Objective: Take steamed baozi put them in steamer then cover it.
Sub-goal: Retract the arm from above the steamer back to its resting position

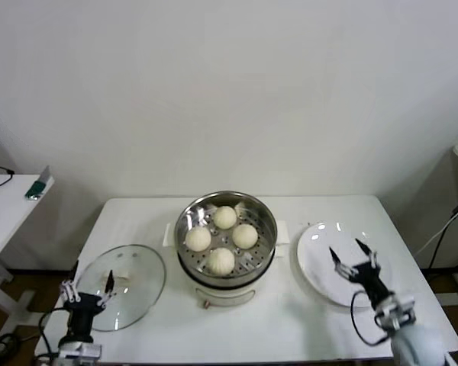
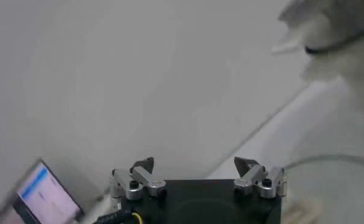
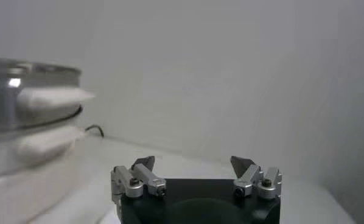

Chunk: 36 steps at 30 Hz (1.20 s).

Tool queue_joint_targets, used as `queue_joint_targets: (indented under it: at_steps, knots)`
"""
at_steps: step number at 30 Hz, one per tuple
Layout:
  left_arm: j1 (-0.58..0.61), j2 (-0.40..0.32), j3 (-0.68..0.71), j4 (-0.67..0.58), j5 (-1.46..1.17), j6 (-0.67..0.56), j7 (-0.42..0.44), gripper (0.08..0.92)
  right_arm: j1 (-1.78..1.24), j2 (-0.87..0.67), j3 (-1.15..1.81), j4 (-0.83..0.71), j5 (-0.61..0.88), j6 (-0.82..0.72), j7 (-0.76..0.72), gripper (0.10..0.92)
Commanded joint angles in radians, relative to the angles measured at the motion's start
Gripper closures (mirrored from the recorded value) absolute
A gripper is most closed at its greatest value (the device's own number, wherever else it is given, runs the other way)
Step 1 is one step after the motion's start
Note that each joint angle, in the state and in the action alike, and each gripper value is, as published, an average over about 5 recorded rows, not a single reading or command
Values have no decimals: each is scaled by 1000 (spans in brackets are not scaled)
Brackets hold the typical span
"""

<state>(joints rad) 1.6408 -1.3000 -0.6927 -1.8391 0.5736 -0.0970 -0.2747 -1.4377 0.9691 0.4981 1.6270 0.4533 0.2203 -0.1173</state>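
The loading step looks finished and the covering step is what remains: all four steamed baozi (image 1: 222, 239) sit inside the steamer (image 1: 225, 206), spread over its perforated floor with none outside it, and the basket stands open on its white cooker base. The cover (image 1: 133, 284) lies flat on the table (image 1: 290, 328), off to the left gripper's (image 1: 88, 289) far side and just ahead of it, its white handle close to that gripper's right fingertip. The left gripper hovers at the near edge of the glass with its fingers spread apart and nothing between them; the left wrist view shows the same empty gap and a curve of the lid rim beyond. The next move, as I judge it, calls for this gripper to reach forward over the handle, close on it, lift the lid level and carry it rightward onto the steamer rim. The right gripper (image 1: 349, 255) hangs open and empty over the white plate (image 1: 314, 263), which holds nothing; the steamer lies off to its left, as the right wrist view shows.
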Motion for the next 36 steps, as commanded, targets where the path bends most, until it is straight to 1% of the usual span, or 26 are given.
queue_joint_targets:
  at_steps: [1, 3, 6, 10, 16, 24, 36]
  knots:
    - [2, 26, -9, -1, 201, -49, -80, 177, -221, 164, 128, 13, -63, 169, -6, 203]
    - [18, 50, -9, 35, 291, -60, -102, 177, -219, 179, 124, 6, -72, 191, -6, 203]
    - [23, 63, -6, 101, 426, -52, -139, 177, -215, 194, 121, -8, -87, 222, -4, 203]
    - [0, 58, 3, 196, 581, -36, -187, 177, -220, 202, 121, -12, -89, 237, -1, 203]
    - [-48, 37, 18, 303, 656, -24, -218, 177, -230, 213, 123, -12, -92, 252, 0, 203]
    - [-115, 16, 23, 361, 700, -3, -221, 177, -241, 230, 122, -8, -97, 266, 3, 203]
    - [-205, 14, 27, 390, 726, 16, -201, 177, -251, 237, 117, -18, -102, 282, 5, 203]
